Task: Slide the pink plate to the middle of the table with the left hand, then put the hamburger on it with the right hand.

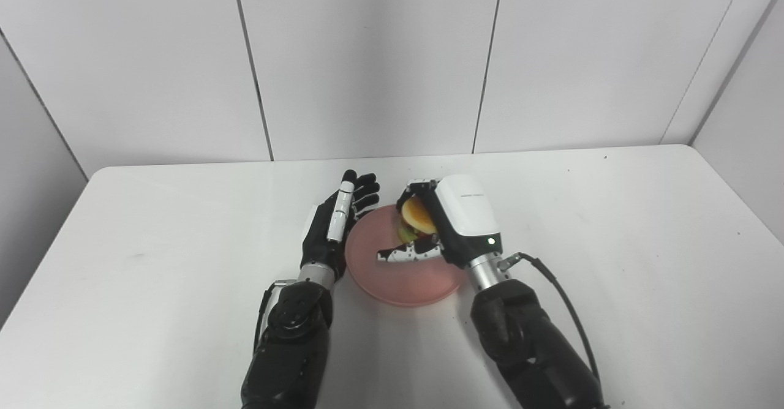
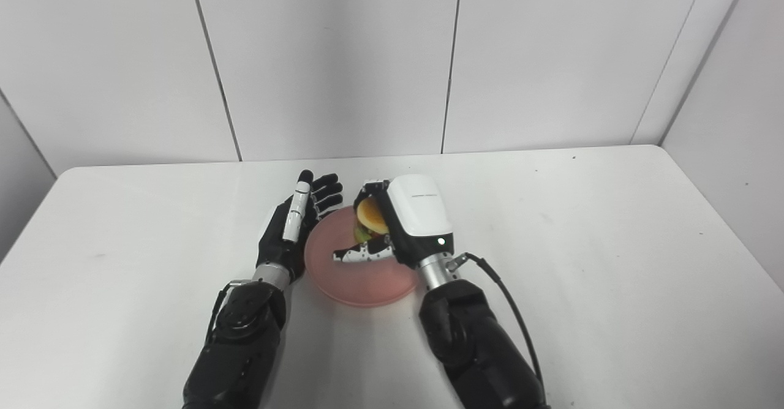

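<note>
- Table (image 1: 153,225): white top, set against white panelled walls; a few faint dark specks on its surface
- Left hand (image 1: 334,228): black with a white strip, edge-on just beside the left rim of the plate; fingers straight and spread, pointing away from the robot, holding nothing; whether it touches the rim cannot be told
- Pink plate (image 1: 392,277): round, flat on the table near its middle, between the two hands
- Hamburger (image 1: 418,216): tan bun with green and red filling, over the far part of the plate; whether it rests on the plate cannot be told
- Right hand (image 1: 450,225): white-backed, over the plate, fingers curled around the hamburger, thumb on its near side
</note>
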Available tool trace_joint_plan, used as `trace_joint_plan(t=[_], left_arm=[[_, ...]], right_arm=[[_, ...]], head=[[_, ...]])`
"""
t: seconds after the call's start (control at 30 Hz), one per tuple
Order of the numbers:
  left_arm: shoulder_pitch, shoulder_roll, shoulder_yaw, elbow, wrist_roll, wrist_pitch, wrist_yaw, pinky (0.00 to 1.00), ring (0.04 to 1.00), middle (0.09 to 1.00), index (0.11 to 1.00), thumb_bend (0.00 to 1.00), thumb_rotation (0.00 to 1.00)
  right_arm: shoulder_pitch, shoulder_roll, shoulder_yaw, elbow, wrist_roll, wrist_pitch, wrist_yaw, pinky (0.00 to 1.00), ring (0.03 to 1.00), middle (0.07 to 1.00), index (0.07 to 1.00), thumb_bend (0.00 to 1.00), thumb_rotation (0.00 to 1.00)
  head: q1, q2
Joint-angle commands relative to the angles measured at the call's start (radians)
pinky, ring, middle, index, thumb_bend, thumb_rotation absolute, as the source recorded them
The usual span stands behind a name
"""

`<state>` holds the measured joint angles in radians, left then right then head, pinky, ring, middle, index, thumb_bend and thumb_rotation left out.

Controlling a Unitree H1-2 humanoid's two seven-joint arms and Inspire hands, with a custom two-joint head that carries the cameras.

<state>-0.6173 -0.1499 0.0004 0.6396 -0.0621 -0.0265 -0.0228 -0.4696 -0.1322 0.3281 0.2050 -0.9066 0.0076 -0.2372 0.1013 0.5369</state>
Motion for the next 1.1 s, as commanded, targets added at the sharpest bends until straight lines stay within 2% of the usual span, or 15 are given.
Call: trace_joint_plan(t=[0.0,0.07,0.17,0.33,0.5,0.53,0.67,0.73,0.8,0.97,1.07], left_arm=[[0.012,-0.002,0.001,0.019,-0.007,0.029,0.000,0.77,0.806,0.795,0.722,0.65,0.92],[0.013,-0.002,-0.001,0.016,-0.001,0.033,0.002,0.75,0.802,0.802,0.764,0.66,0.93],[0.016,0.000,-0.002,0.014,-0.001,0.028,-0.005,0.76,0.806,0.808,0.771,0.66,0.92],[0.018,-0.001,0.000,0.012,-0.006,0.023,-0.006,0.73,0.791,0.785,0.737,0.64,0.92],[0.013,-0.006,0.009,0.009,-0.011,0.036,0.004,0.67,0.740,0.738,0.704,0.64,0.90],[0.012,-0.008,0.015,0.005,-0.019,0.044,0.003,0.69,0.744,0.736,0.693,0.65,0.89],[0.012,-0.006,0.025,-0.009,-0.029,0.062,0.004,0.72,0.745,0.741,0.692,0.65,0.88],[0.016,-0.001,0.018,-0.019,-0.020,0.066,0.004,0.70,0.743,0.744,0.692,0.64,0.89],[0.018,0.000,0.013,-0.025,-0.014,0.069,0.007,0.67,0.733,0.738,0.693,0.64,0.90],[0.019,0.001,0.013,-0.021,-0.018,0.068,0.005,0.66,0.721,0.729,0.688,0.64,0.90],[0.019,0.001,0.016,-0.025,-0.024,0.073,0.001,0.66,0.712,0.722,0.686,0.64,0.89]], right_arm=[[-0.062,0.008,0.004,-0.016,-0.008,-0.023,-0.039,0.18,0.239,0.316,0.358,0.70,0.28],[-0.062,0.007,0.010,-0.013,-0.013,-0.022,-0.043,0.18,0.232,0.312,0.347,0.70,0.30],[-0.059,0.002,0.018,-0.007,-0.020,-0.014,-0.036,0.18,0.240,0.324,0.354,0.69,0.31],[-0.055,-0.001,0.021,0.009,-0.014,0.000,-0.017,0.20,0.264,0.352,0.385,0.69,0.34],[-0.049,-0.012,0.034,0.044,-0.023,-0.025,-0.052,0.26,0.319,0.401,0.447,0.70,0.32],[-0.048,-0.014,0.036,0.049,-0.023,-0.028,-0.056,0.29,0.347,0.427,0.474,0.70,0.32],[-0.041,-0.029,0.049,0.059,-0.027,-0.034,-0.061,0.36,0.419,0.496,0.545,0.67,0.44],[-0.039,-0.041,0.059,0.062,-0.028,-0.041,-0.059,0.45,0.499,0.569,0.614,0.64,0.73],[-0.038,-0.048,0.065,0.065,-0.023,-0.051,-0.065,0.52,0.574,0.631,0.655,0.66,0.87],[-0.037,-0.060,0.077,0.076,-0.014,-0.068,-0.071,0.59,0.649,0.687,0.691,0.67,0.94],[-0.038,-0.064,0.081,0.086,-0.008,-0.076,-0.072,0.63,0.684,0.713,0.708,0.68,0.94]], head=[[0.001,0.000],[0.000,0.001],[-0.002,0.007],[-0.001,0.010],[0.001,0.015],[0.000,0.015],[-0.001,0.017],[-0.002,0.018],[-0.003,0.020],[-0.004,0.022],[-0.006,0.022]])
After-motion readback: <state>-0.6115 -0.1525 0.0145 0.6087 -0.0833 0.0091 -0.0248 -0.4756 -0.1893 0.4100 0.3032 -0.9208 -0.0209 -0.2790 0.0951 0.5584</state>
